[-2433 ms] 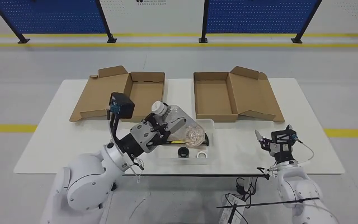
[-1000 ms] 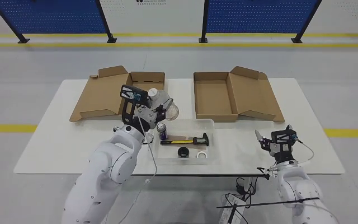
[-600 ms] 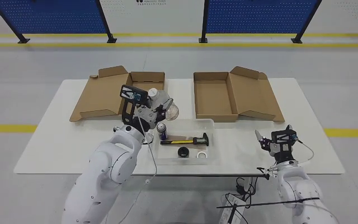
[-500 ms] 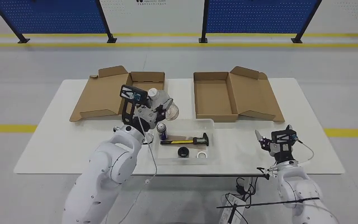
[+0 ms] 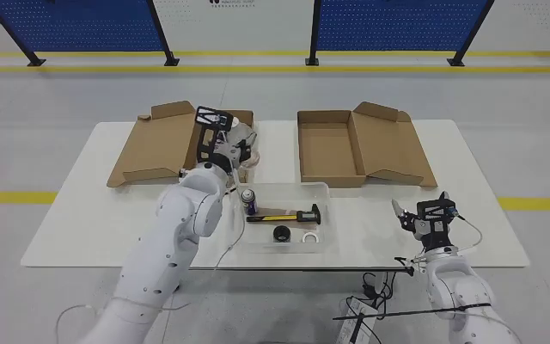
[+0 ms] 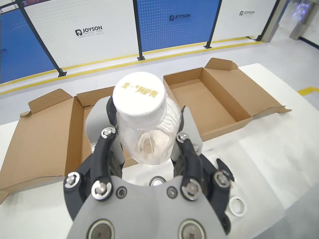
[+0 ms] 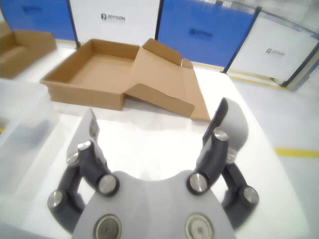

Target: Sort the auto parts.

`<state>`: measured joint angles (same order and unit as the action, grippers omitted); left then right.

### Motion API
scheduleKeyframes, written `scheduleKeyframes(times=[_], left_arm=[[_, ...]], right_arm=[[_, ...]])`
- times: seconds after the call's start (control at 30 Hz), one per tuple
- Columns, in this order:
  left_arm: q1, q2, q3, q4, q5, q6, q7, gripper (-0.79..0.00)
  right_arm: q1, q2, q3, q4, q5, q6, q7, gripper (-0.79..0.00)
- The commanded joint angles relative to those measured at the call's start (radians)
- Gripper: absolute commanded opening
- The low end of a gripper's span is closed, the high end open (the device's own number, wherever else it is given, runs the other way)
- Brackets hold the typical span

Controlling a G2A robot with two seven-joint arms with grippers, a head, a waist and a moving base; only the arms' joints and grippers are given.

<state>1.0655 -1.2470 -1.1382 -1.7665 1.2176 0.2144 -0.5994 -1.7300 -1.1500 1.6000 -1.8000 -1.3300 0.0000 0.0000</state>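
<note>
**Clear bottle held over the left carton**

The left gripper [image 6: 146, 118] clasps a ridged, clear plastic bottle [image 6: 152, 145] with a white textured cap above the left cardboard box [image 5: 243, 120]; the right cardboard box [image 5: 326, 150] lies open; a translucent rectangular bin [image 5: 320, 186] holds a purple-topped can [image 5: 249, 202], a black-and-yellow tool [image 5: 288, 216], a black round part [image 5: 281, 233] and a white ring [image 5: 308, 237]; the right gripper [image 7: 159, 120], jaws spread, grasps nothing, over the white table [image 5: 86, 215].
</note>
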Motion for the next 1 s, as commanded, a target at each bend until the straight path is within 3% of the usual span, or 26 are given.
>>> scheduleKeyframes(times=[0.0,0.37,0.67,0.97], left_arm=[[-0.024,-0.005,0.009,0.044,0.008,0.011,-0.01,-0.785],[-0.095,-0.023,0.05,0.216,0.089,0.021,-0.026,-0.785],[-0.129,-0.037,0.048,0.325,0.083,0.014,0.025,-0.785],[-0.129,-0.037,0.048,0.325,0.083,0.014,0.025,-0.785]], right_arm=[[0.0,0.0,0.0,0.0,0.0,0.0,0.0,0.0],[0.0,0.0,0.0,0.0,0.0,0.0,0.0,0.0],[0.0,0.0,0.0,0.0,0.0,0.0,0.0,0.0],[0.0,0.0,0.0,0.0,0.0,0.0,0.0,0.0]])
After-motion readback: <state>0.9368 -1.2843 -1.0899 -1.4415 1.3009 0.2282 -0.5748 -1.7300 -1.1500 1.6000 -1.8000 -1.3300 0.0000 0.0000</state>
